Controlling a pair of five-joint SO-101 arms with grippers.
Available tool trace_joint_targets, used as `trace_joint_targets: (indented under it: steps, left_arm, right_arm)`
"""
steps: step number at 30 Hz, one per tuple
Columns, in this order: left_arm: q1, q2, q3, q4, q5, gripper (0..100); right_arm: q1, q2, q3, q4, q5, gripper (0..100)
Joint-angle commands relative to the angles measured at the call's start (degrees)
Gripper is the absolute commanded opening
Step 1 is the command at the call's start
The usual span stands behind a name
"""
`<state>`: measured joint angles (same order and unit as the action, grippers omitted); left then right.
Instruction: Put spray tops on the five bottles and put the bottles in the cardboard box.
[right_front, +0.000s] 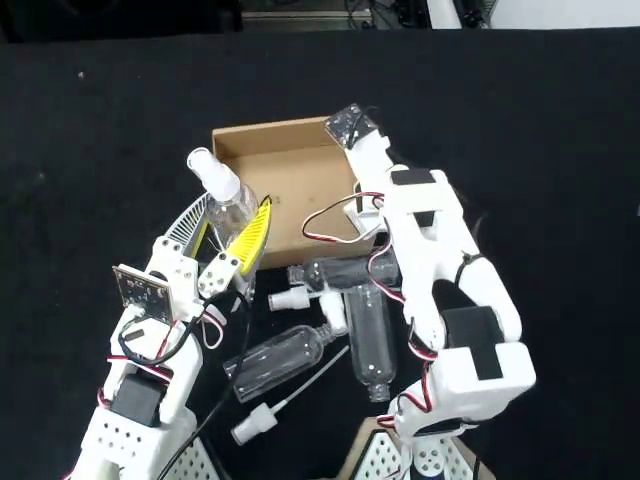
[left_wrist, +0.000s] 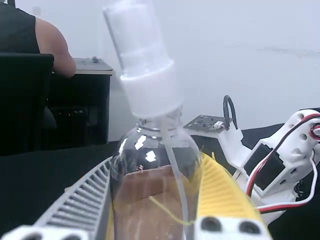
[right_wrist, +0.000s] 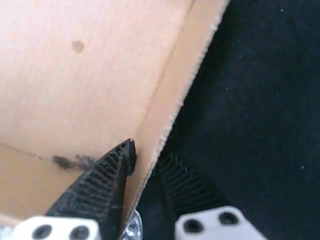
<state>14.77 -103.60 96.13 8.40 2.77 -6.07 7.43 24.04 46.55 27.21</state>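
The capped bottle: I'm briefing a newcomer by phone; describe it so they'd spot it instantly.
Find the cardboard box on the black table. At its corner nearest the left arm, the left pincer grips a clear bottle. Unlike the bottles lying flat, it is held up, white spray top on.

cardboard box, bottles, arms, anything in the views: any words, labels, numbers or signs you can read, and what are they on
No text can be read in any view.
cardboard box: plain, no print; only a dark smudge inside.
capped bottle: clear, no label.
loose bottles: clear, no labels.
circuit board on the left arm's wrist: any markings are too small to read.
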Motion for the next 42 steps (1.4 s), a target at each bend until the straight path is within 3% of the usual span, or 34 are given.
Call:
trace_joint_targets:
  steps: [1, 15, 30, 42]
  left_arm:
    - [0.3, -0.4, 1.3, -0.4, -0.4, 3]
    - [0.3, -0.6, 1.3, -0.5, -0.4, 3]
    - [0.3, -0.6, 1.3, -0.6, -0.4, 3]
    - [0.3, -0.6, 1.3, -0.5, -0.4, 3]
  right_arm:
    - [0.4, -4.8, 0.1, 0.8, -6.4, 1.0]
    - [0.3, -5.2, 0.1, 6.3, -25.1, 1.0]
    - [-0.2, -16.0, 7.0, 8.9, -25.8, 1.0]
    - [-2.7, -15.6, 7.5, 9.0, -25.5, 1.1]
